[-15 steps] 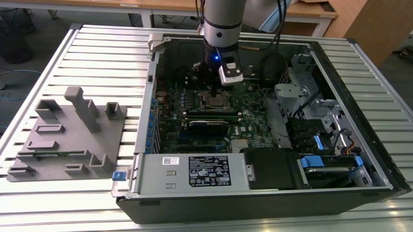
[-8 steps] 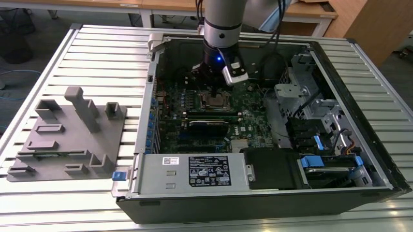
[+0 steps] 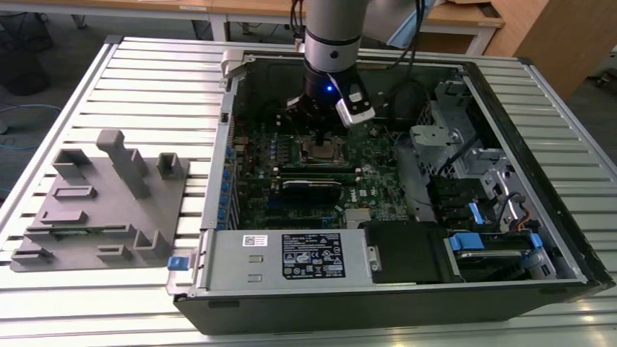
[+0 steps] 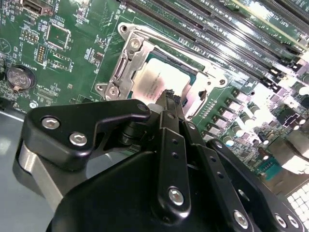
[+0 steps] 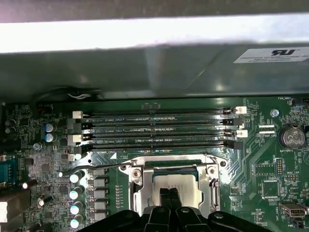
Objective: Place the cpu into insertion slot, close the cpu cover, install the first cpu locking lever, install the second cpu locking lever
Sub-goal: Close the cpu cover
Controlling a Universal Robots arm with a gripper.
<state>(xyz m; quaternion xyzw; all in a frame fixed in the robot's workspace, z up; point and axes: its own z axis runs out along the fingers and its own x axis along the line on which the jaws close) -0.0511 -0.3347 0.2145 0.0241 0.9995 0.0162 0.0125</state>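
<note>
The gripper [image 4: 169,97], fingers together, has its tips on the cpu [image 4: 153,79]. The cpu lies flat in the insertion slot [image 3: 328,153] at the exterior view's upper centre, framed by the cpu cover [image 4: 126,60]. Long memory slots [image 5: 159,129] run beside it.

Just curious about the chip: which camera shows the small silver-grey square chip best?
The second wrist view: the small silver-grey square chip appears large, the black gripper covering one edge. The first wrist view shows it partly behind the gripper; the exterior view, as a tiny speck.
</note>
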